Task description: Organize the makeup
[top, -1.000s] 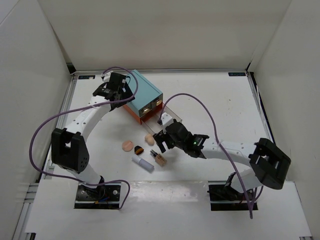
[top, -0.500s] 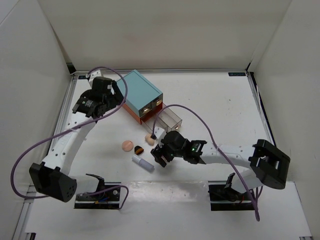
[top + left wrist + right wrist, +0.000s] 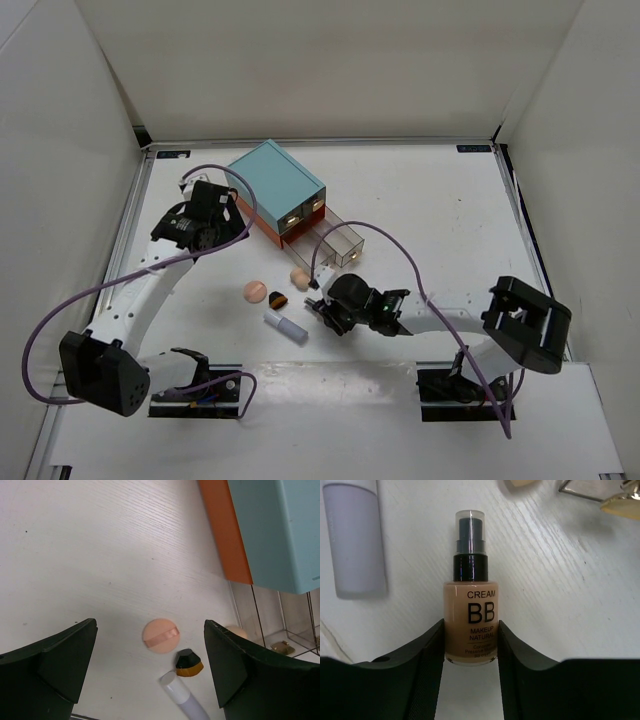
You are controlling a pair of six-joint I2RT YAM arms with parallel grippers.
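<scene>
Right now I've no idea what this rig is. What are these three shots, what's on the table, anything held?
Two robot arms are bolted at the near edge of a white table, each ending in a two-finger gripper. The wide shot comes from a fixed camera above and behind them; the other two look out from each wrist. The left gripper is open and empty; its view shows a peach round puff, a small black-and-gold piece and a white tube. The right gripper pinches a beige BB-cream foundation bottle by its sides as it lies on the table. Further back: a teal box with clear drawers pulled out, and a beige sponge.
</scene>
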